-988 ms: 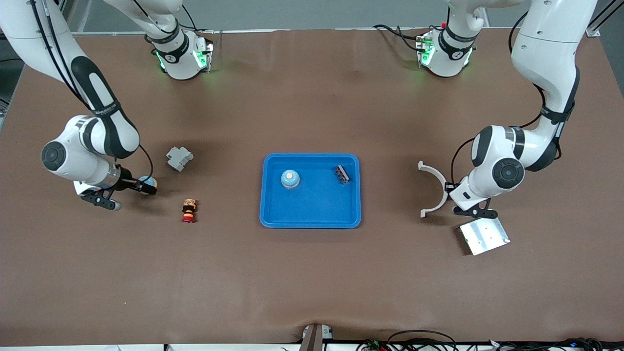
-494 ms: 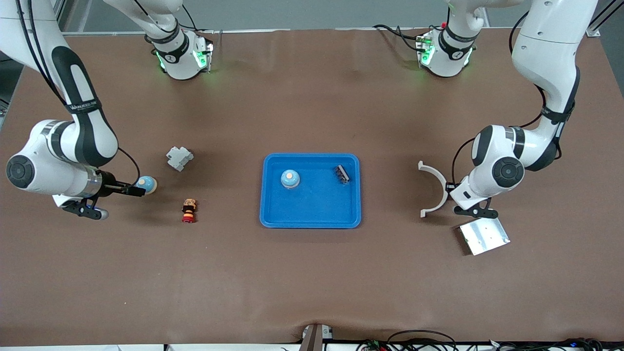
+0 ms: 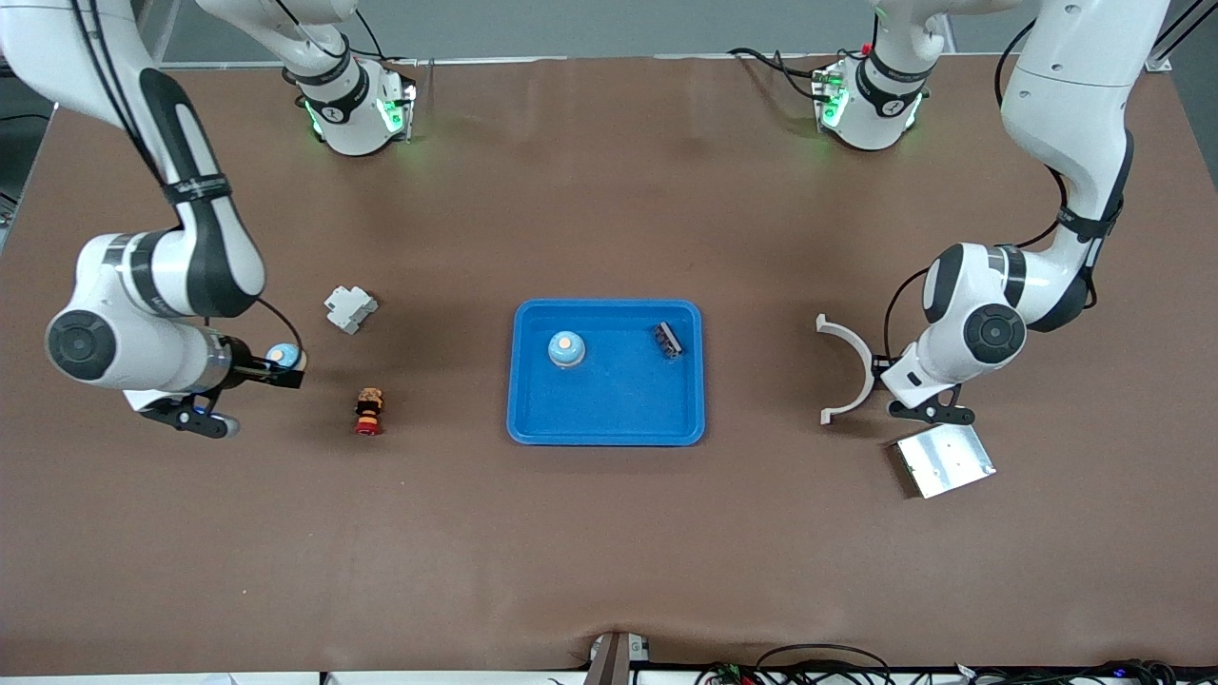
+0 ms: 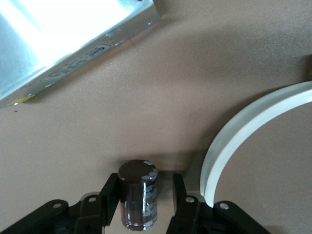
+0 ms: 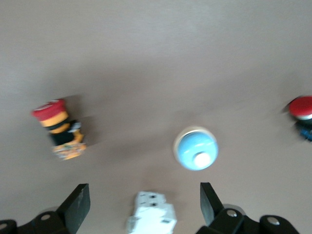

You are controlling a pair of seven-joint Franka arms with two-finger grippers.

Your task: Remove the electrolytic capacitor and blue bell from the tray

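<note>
Right pincer (image 5: pixel 141 204) back above glossy domed bell (image 5: pixel 195 148).

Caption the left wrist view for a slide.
Left gripper straddles an upright dark capacitor on the brown table, beside a white curved bracket and metal plate.

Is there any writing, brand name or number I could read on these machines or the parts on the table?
Black band on the right arm: white lettering, too small to read.
Black band on the left arm: white lettering, too small to read.
Edge of the metal plate: a printed label, blurred.
Nothing is legible.
</note>
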